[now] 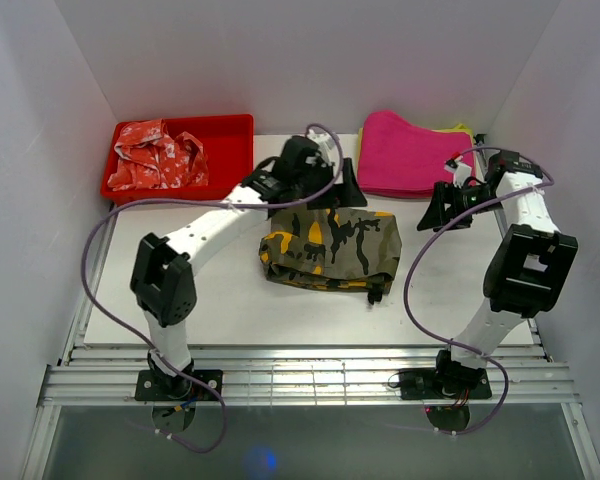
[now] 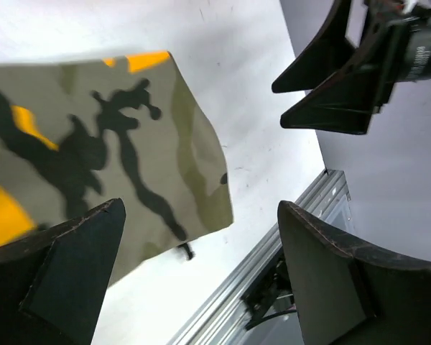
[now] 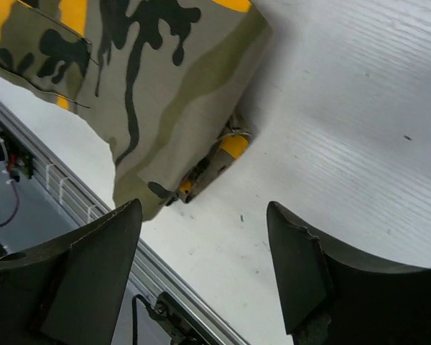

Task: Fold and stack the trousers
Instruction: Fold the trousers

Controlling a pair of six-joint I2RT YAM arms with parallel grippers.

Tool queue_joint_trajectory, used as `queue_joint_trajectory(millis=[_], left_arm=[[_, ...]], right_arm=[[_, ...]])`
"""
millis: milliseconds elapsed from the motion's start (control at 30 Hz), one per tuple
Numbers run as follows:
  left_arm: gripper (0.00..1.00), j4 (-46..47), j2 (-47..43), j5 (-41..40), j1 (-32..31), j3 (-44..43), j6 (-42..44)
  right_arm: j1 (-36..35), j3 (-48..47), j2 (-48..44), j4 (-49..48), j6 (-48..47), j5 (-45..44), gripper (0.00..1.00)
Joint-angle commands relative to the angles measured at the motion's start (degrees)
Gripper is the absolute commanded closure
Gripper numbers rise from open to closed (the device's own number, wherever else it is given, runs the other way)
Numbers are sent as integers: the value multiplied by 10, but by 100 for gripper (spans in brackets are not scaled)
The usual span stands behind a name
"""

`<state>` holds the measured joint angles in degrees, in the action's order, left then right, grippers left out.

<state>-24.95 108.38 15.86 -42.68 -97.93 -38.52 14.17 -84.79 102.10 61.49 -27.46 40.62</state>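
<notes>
— What sits on the white tabletop [image 1: 220, 300]?
— The trousers [image 1: 330, 248], folded into a compact camouflage bundle. They lie in the middle, between the two arms.
— And the jaws?
— Both pairs stand apart and grip nothing. The left jaws hang above the bundle's far edge. The right jaws hover just to the right of the bundle and do not touch it.
— Anything else out there?
— A red tray [image 1: 235, 150] in the far left corner holds a crumpled red-and-white garment [image 1: 160, 155]. A folded pink cloth [image 1: 405, 155] lies at the far right. In the right wrist view, inner layers with an orange patch poke out under one corner of the bundle.
</notes>
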Motion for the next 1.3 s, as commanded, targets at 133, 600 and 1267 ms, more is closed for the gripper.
queue_joint_trajectory(millis=[133,600,1267], left_arm=[[4,-77,-84,264,158,50,240],[66,-116,-43,410,214,264,339],[73,19,-13,424,282,418,259]], right_arm=[[-39,1,59,-48,117,54,24],[-98,152,49,-38,66,-11,46],[-100,43,169,-95,50,-145,92]])
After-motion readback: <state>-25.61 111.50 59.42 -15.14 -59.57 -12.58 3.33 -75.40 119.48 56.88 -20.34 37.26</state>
